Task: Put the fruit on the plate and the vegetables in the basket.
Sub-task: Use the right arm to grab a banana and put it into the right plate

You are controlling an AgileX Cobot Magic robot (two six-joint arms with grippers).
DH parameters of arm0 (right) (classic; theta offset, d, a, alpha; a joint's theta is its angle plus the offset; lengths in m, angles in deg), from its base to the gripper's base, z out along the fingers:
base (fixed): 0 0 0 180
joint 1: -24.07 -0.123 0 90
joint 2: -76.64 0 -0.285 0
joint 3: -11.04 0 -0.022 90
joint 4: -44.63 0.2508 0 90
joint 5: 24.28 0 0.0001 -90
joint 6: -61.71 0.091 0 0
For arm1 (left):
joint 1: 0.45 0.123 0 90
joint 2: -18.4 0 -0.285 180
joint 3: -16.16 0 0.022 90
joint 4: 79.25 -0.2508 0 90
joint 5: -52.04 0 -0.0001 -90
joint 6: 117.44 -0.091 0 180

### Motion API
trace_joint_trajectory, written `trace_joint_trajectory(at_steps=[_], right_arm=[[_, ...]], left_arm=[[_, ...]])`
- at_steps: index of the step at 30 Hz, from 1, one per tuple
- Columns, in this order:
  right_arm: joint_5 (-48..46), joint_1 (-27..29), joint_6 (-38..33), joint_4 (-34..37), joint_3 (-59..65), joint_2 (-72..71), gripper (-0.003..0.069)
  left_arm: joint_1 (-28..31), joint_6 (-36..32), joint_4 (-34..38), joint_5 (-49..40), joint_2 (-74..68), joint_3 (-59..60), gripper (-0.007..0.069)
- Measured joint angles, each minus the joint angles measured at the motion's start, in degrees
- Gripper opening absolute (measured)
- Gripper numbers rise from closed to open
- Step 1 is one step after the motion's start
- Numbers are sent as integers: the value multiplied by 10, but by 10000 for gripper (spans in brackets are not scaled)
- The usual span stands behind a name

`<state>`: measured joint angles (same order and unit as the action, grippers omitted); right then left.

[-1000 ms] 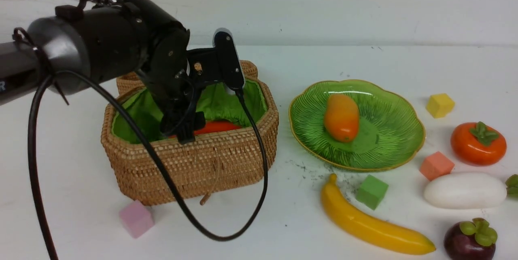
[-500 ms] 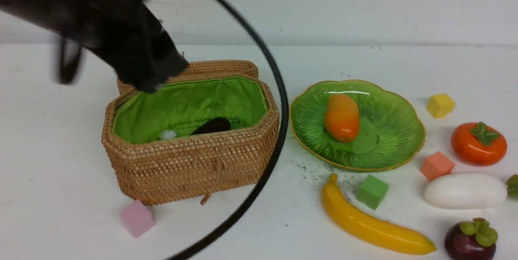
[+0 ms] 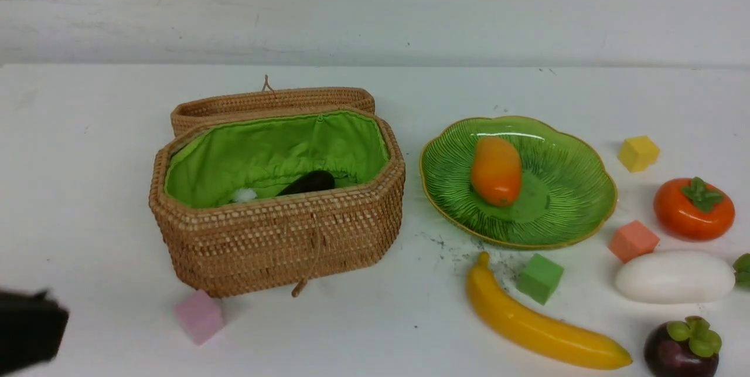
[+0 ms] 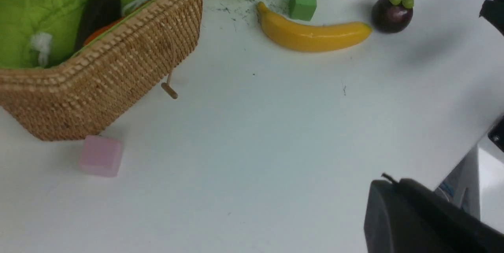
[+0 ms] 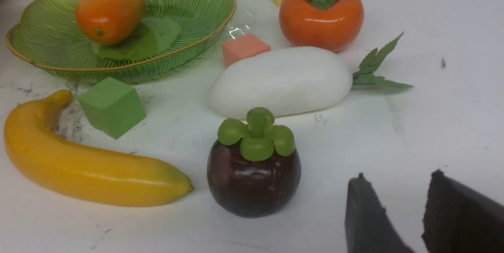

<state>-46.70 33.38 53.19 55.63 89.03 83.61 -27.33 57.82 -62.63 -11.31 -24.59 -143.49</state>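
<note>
Three of seven sorted, four to go

Nearest on the worktop (image 3: 375, 330), unsorted: banana (image 3: 539, 321) and mangosteen (image 3: 682, 350), right claw (image 5: 397, 182) near the latter, parted narrowly, gripping nothing. At the near left edge, left claw (image 4: 393, 194) raised, pinched fully closed, nothing seen in it. Next back, loose too: white radish (image 3: 674, 275) and persimmon (image 3: 693, 208). Farther on, done: mango (image 3: 495, 170) on the plate (image 3: 562, 213); eggplant (image 3: 307, 182) over orange-red pepper (image 4: 100, 32) inside the basket (image 3: 275, 242). Likely remaining: three fruits for the plate, the radish for the basket.

Eggplant (image 3: 307, 182) in basket (image 3: 275, 242), left; mango (image 3: 495, 170) on plate (image 3: 565, 192), right; banana (image 3: 542, 327) before plate, persimmon (image 3: 693, 210) beyond.
</note>
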Motion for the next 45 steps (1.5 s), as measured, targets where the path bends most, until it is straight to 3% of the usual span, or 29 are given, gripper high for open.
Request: trace_joint_trajectory(at_steps=[8, 19, 27, 31, 33, 40, 45], right_arm=[[0, 0, 0, 0, 0, 0, 245], [0, 0, 0, 0, 0, 0, 245], [0, 0, 0, 0, 0, 0, 245], [0, 0, 0, 0, 0, 0, 245], [0, 0, 0, 0, 0, 0, 245], [0, 0, 0, 0, 0, 0, 245], [0, 0, 0, 0, 0, 0, 245]], left_arm=[[0, 4, 11, 116, 89, 173, -13], [0, 4, -16, 174, 91, 204, -13], [7, 99, -89, 320, 106, 229, -13], [51, 130, -120, 391, 149, 277, -13], [103, 147, -136, 409, 188, 317, -13], [217, 159, -179, 415, 330, 472, -13], [263, 167, -179, 404, 358, 555, -13]])
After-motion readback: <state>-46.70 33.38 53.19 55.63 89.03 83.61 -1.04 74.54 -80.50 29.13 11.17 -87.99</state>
